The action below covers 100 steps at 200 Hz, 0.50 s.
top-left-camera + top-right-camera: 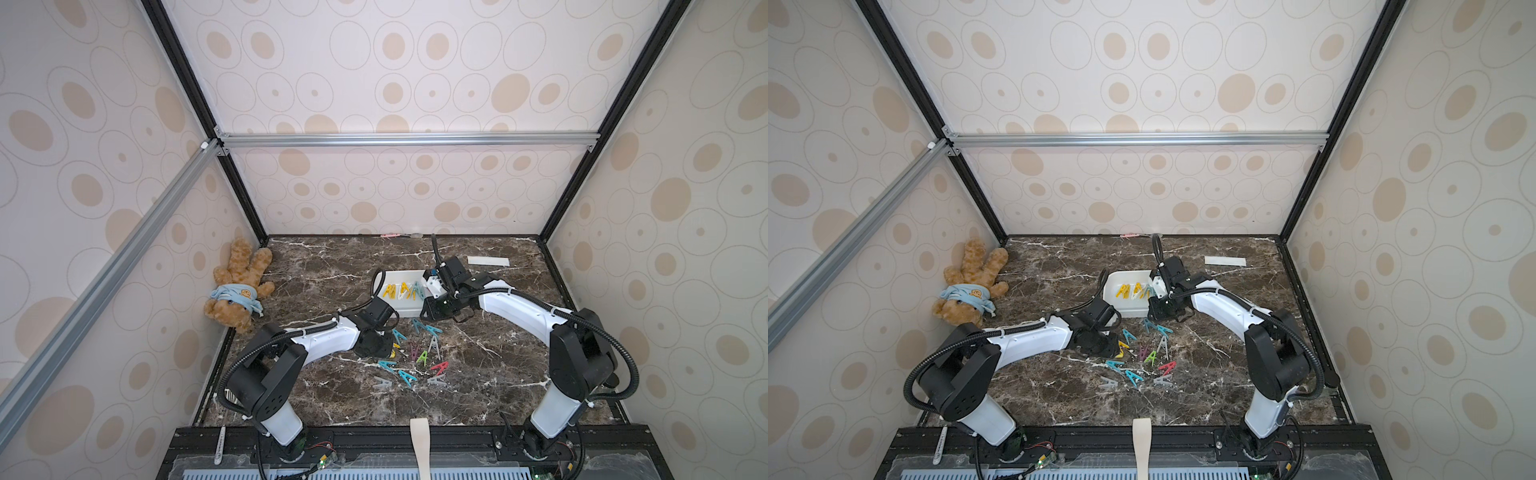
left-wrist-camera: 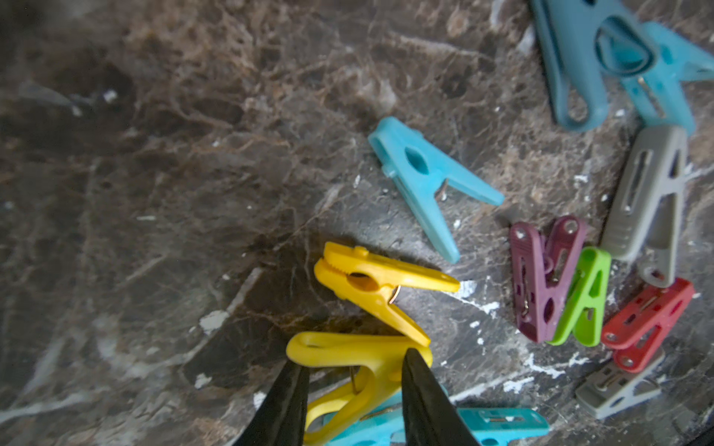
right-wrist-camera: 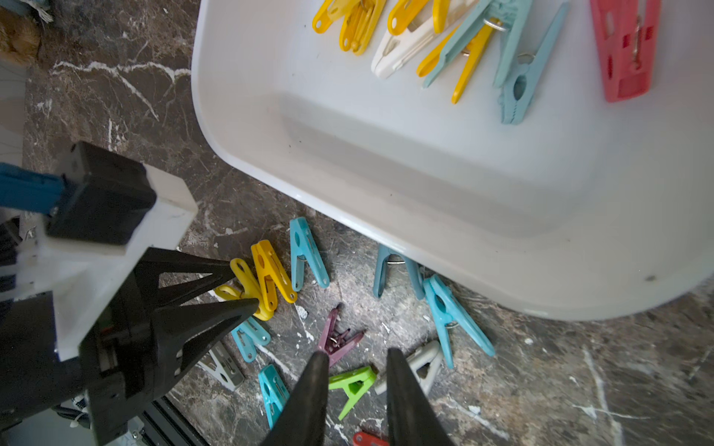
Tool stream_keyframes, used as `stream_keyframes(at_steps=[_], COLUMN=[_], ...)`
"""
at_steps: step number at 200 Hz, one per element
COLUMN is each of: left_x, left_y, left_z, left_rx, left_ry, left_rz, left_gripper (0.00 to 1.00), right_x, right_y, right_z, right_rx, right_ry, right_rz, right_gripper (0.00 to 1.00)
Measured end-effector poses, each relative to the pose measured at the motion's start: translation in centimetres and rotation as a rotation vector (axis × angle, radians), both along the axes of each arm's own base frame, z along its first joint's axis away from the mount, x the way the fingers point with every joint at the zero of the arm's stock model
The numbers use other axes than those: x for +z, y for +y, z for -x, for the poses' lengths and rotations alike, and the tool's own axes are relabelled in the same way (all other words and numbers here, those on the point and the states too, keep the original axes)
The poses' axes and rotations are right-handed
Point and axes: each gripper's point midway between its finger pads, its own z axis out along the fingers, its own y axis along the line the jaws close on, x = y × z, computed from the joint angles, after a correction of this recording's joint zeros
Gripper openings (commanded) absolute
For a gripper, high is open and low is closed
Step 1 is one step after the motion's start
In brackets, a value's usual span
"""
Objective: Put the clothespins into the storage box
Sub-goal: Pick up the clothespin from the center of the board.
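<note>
Left fingers (image 2: 286, 405) astride yellow clothespin (image 2: 363, 359) on surface (image 1: 478, 395), firm pinch or not: cannot tell. Right fingers (image 3: 405, 405) apart, empty. Likely pick-up step. Next: squeeze, lift, carry toward 12 o'clock into storage box (image 1: 405, 308).

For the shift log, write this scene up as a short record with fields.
storage box: on the marble table, beyond the loose pile
clothespins in box: several; yellow, white, teal, one red
loose clothespins: about a dozen, mixed colours, on the table
left gripper: jaws either side of a yellow clothespin that lies on the table; firm grip unclear
right gripper: jaws open, empty, near the box's front edge
other items: teddy bear, white strip
</note>
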Motion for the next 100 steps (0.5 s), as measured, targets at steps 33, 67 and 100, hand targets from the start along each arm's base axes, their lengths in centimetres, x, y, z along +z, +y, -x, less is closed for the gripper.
stream_keyframes(at_steps=[33, 67, 100], left_x=[0.07, 0.63, 0.97], left_y=[-0.22, -0.19, -0.25], left_z=[-0.03, 0.04, 0.32], left_rx=[0.002, -0.038, -0.112], left_ry=[0.003, -0.017, -0.030], left_rz=[0.013, 0.012, 0.005], left_gripper=[0.40, 0.48, 0.47], right_x=[-0.30, -0.30, -0.30], right_y=[-0.20, -0.29, -0.28], right_z=[0.31, 0.43, 0.44], right_rx=[0.001, 0.002, 0.002], right_ry=[0.006, 0.005, 0.006], right_rz=[0.005, 0.006, 0.005], right_gripper=[0.29, 0.29, 0.29])
